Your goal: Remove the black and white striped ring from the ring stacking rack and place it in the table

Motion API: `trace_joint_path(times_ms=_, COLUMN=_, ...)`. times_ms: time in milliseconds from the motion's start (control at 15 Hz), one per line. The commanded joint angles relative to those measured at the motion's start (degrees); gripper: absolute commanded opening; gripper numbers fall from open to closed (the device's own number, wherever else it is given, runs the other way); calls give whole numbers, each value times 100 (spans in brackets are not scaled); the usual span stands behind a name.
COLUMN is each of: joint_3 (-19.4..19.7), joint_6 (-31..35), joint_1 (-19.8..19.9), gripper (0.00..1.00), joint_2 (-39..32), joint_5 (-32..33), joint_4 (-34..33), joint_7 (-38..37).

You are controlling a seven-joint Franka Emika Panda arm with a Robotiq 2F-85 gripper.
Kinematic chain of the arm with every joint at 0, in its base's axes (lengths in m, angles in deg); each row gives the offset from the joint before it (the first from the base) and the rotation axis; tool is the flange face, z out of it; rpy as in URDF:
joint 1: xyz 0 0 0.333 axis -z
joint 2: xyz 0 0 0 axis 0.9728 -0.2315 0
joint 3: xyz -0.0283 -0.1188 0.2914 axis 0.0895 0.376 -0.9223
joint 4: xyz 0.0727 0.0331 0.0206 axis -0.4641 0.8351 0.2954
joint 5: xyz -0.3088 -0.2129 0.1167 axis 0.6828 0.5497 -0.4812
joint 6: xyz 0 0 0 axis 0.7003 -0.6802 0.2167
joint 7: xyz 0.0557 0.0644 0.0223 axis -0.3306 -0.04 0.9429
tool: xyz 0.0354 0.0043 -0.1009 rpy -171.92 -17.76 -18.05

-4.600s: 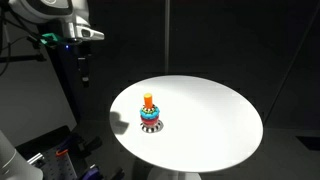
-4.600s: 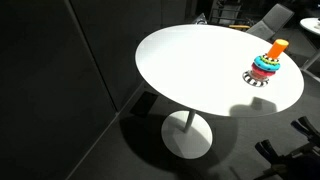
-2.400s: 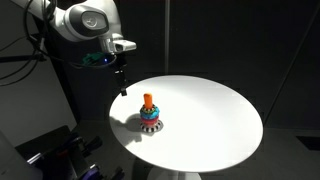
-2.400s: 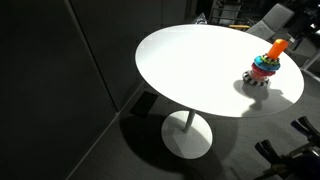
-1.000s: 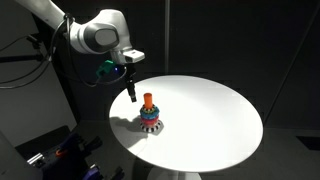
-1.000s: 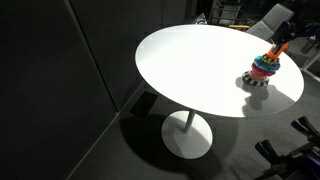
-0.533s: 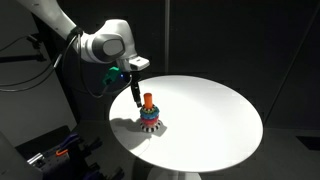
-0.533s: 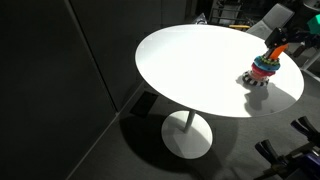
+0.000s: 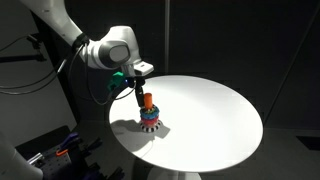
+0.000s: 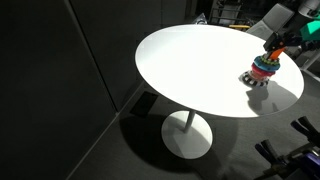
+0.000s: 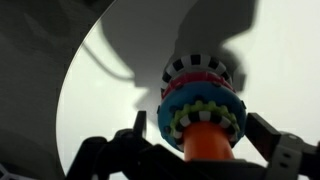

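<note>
The ring stacking rack point(image 9: 149, 113) stands near the edge of the white round table point(image 9: 215, 115). Its orange peg rises above green, blue and red rings. The black and white striped ring point(image 9: 150, 127) lies at the bottom of the stack, on the table top. It also shows in the other exterior view point(image 10: 256, 80) and in the wrist view point(image 11: 197, 70). My gripper point(image 9: 141, 97) is open and has its fingers on either side of the peg. In the wrist view its fingers point(image 11: 198, 148) stand on either side of the rack point(image 11: 200, 108), not touching it.
The rack point(image 10: 264, 67) sits close to the table's rim point(image 10: 190, 60), with a wide bare top beside it. Chairs point(image 10: 272, 18) stand behind the table, and its pedestal foot point(image 10: 188, 137) is below. Dark equipment point(image 9: 55, 150) stands by the robot base.
My arm has swung in from beyond the table's edge and come down. The open gripper has gone from far to the side of the rack to around its peg. The rack has not moved.
</note>
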Motion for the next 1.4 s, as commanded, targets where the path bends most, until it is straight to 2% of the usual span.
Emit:
trace_joint_path(times_ms=0, joint_3=193, joint_6=148, joint_1=-174, gripper=100, joint_2=-206, joint_5=256, joint_4=-167, joint_7=-291)
trace_joint_path(times_ms=733, joint_3=502, joint_6=476, joint_1=-442, gripper=100, joint_2=-400, joint_5=472, joint_4=-223, joint_7=-588)
trace_joint_path(times_ms=867, joint_3=534, joint_6=498, joint_1=-465, gripper=74, joint_2=-404, joint_5=474, joint_4=-218, joint_7=-606)
trace_joint_path(times_ms=1067, joint_3=555, joint_6=525, joint_1=-483, gripper=49, joint_2=-383, joint_5=438, joint_4=-201, joint_7=-628)
trace_joint_path(times_ms=1133, joint_3=558, joint_6=544, joint_1=-487, gripper=42, joint_2=-357, joint_5=435, joint_4=-186, joint_7=-642)
trace_joint_path(times_ms=1333, joint_3=564, joint_6=492, joint_1=-492, gripper=35, joint_2=-187, joint_5=426, joint_4=-116, joint_7=-666)
